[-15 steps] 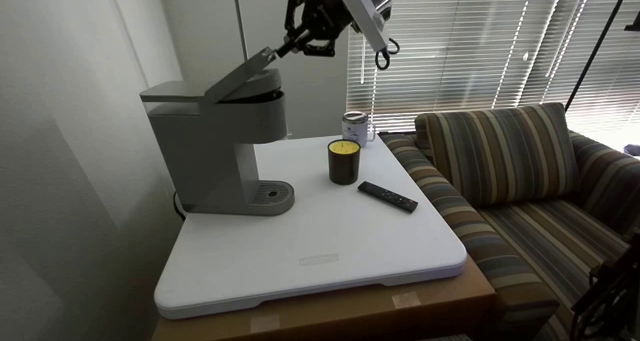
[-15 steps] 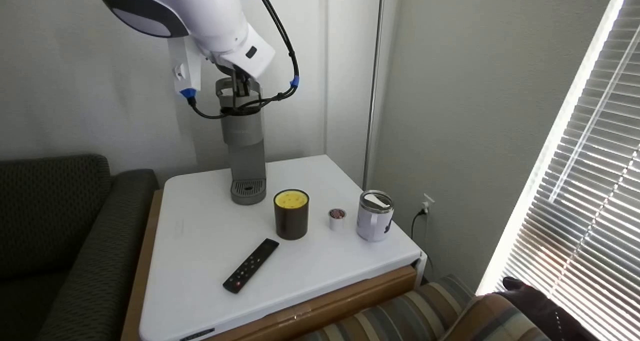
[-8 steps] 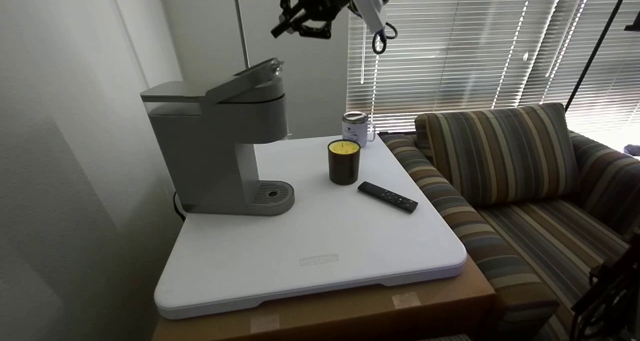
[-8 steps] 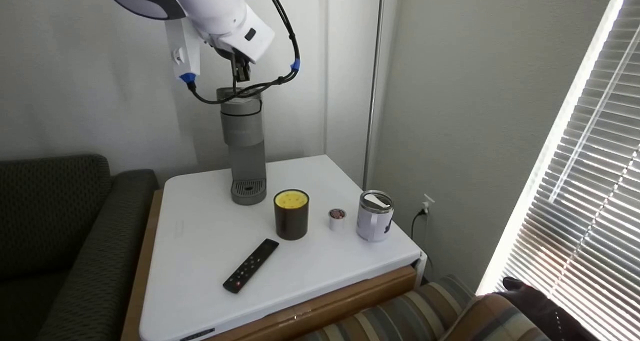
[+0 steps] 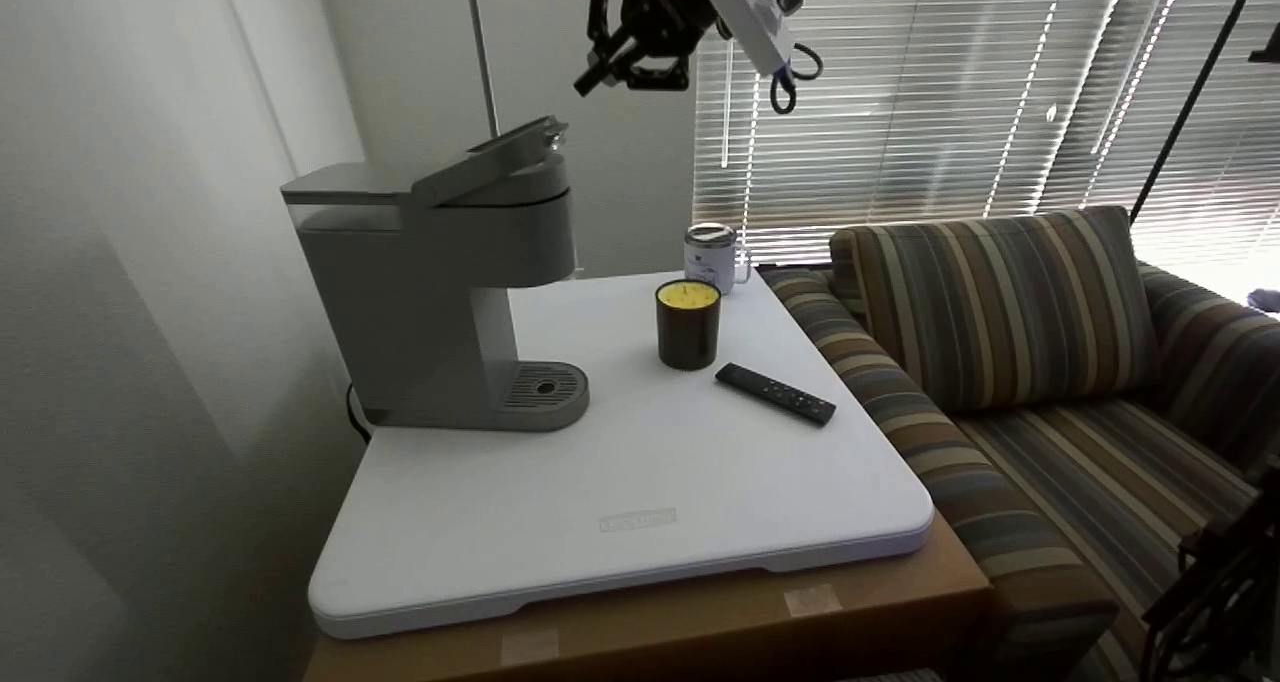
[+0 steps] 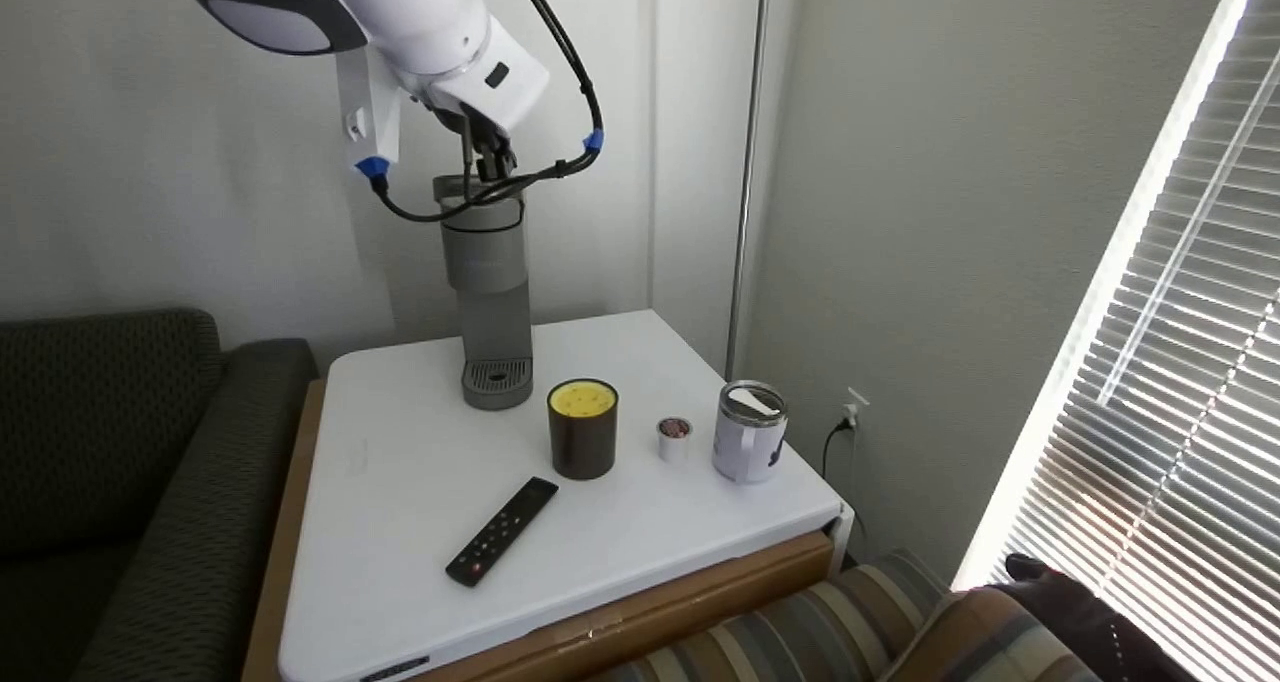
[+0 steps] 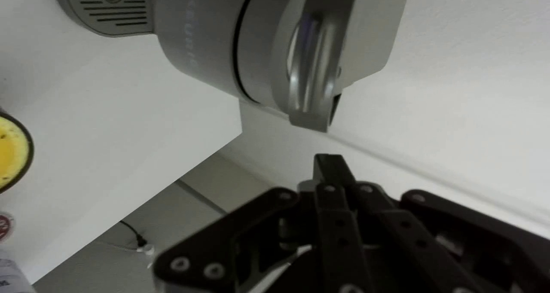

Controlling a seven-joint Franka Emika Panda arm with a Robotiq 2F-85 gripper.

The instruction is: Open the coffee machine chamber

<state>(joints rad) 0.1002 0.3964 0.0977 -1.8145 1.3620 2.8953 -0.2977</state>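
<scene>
The gray coffee machine (image 5: 420, 332) stands upright on the white table; it also shows in an exterior view (image 6: 494, 322) and the wrist view (image 7: 197, 31). Its chamber (image 5: 515, 247) is the rounded top head. The gray lid (image 5: 485, 167) slants upward toward the front, with a shiny front underside (image 7: 316, 69). Only a thin dark seam shows below the head's upper part; the inside is hidden. My gripper (image 5: 584, 84) is above and in front of the lid's front edge, apart from it. Its fingertips (image 7: 331, 162) are together and hold nothing.
On the white table (image 5: 600, 482) stand a dark can with yellow top (image 5: 688, 337), a mug (image 6: 748, 442) and a small pod (image 6: 674, 440). A black remote (image 5: 775, 393) lies near them. A wall (image 5: 150, 362) is behind the machine. A striped armchair (image 5: 1000, 312) stands beside the table.
One second ago the fingertips touched the lid's front edge and a dark gap showed beneath. The lid then dropped and the gap narrowed to a seam. My gripper rose, then moved slightly down and away.
</scene>
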